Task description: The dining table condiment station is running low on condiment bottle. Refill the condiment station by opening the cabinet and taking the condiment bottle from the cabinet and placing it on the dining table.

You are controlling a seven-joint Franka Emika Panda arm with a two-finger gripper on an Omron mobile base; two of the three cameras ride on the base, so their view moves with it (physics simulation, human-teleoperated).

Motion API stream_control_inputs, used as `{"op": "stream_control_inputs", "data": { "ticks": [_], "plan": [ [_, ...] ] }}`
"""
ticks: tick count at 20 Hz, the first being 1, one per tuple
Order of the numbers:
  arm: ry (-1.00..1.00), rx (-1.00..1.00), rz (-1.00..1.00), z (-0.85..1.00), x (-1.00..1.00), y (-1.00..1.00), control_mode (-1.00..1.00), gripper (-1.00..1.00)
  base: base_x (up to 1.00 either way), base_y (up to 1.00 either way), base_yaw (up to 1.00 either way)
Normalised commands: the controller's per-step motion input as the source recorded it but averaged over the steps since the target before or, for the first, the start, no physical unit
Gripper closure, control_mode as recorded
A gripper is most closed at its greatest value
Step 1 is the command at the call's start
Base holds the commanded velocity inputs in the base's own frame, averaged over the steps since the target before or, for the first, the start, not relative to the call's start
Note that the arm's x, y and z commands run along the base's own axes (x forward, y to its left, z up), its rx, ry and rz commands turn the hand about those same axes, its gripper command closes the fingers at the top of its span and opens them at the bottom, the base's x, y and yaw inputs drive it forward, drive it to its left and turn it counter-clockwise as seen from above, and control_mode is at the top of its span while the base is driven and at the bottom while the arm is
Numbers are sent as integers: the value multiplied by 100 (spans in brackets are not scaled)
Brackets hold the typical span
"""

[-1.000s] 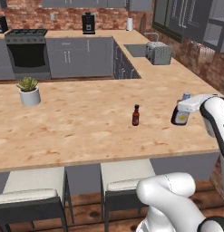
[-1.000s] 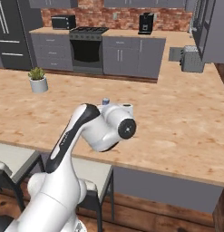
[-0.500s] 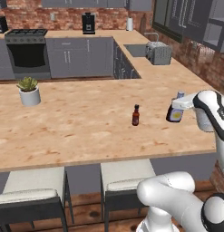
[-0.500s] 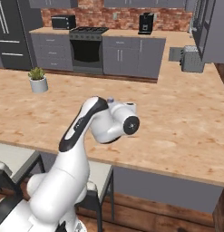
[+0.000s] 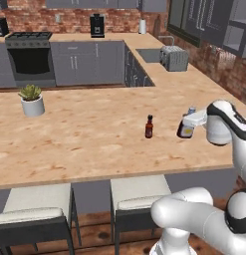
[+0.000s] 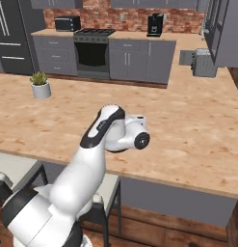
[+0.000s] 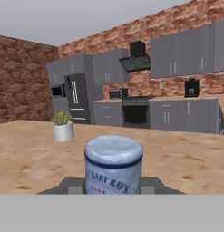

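Gripping condiment bottle (image 5: 186, 128) in fingers (image 5: 193, 119), above dining table (image 5: 94, 134)

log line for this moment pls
stage: carry | pincer: shut on dark bulbous condiment bottle | over: beige mottled dining table | nearby: slim red-brown bottle

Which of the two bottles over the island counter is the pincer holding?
The wide-bodied dark bottle with the yellow label, gripped at the arm's end. The slimmer red-brown bottle stands alone on the counter, to its left.
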Motion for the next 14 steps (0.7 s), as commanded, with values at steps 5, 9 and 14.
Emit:
{"op": "stream_control_inputs", "data": {
  "ticks": [5, 9, 14],
  "plan": [
    [-14, 0, 0, -53, 27, -2, -100, 100, 0, 0, 0],
    [-11, 0, 0, -24, 36, -3, -100, 100, 0, 0, 0],
    [-1, 0, 0, -2, 41, -9, -100, 100, 0, 0, 0]
  ]
}}
